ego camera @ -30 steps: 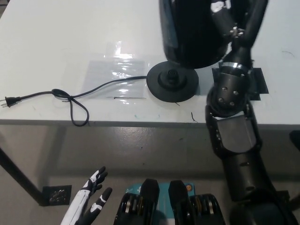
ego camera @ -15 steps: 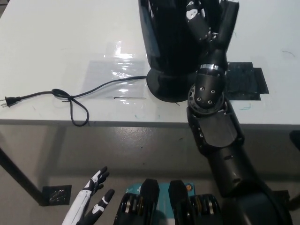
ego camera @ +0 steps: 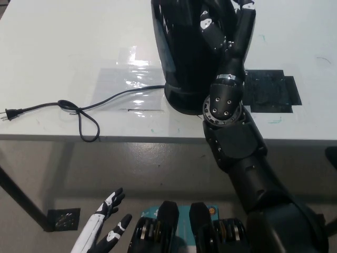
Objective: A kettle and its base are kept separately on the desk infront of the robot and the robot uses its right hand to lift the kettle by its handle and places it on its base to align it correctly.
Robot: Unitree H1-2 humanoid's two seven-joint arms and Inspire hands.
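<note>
In the head view, a glossy black electric kettle (ego camera: 181,47) stands upright near the front edge of the white counter (ego camera: 63,52). Its lower edge sits over the round black base (ego camera: 179,103), of which only a thin dark rim shows beneath the kettle's body; whether the kettle is fully seated on the base cannot be told from here.

The black right robot hand (ego camera: 224,26) reaches in from the lower right, its forearm rising across the counter's front edge, and its fingers (ego camera: 208,26) are wrapped around the kettle's handle on the kettle's right side, grasping it. The handle itself is mostly hidden behind the hand.

A thin black power cord (ego camera: 105,100) runs from the left side of the base across the counter, loops into a loose knot near the front edge, and ends in a two-pronged plug (ego camera: 9,113) lying flat at the far left. A clear, shiny patch of tape or film (ego camera: 131,79) lies on the counter under the cord, just left of the base. A dark rectangular mat (ego camera: 271,90) lies flat on the counter to the right of the kettle, partly covered by the right arm.

The white left robot hand (ego camera: 105,229) hangs at the lower left below the counter's edge, over the grey floor (ego camera: 131,163), released with its fingers spread and holding nothing.
</note>
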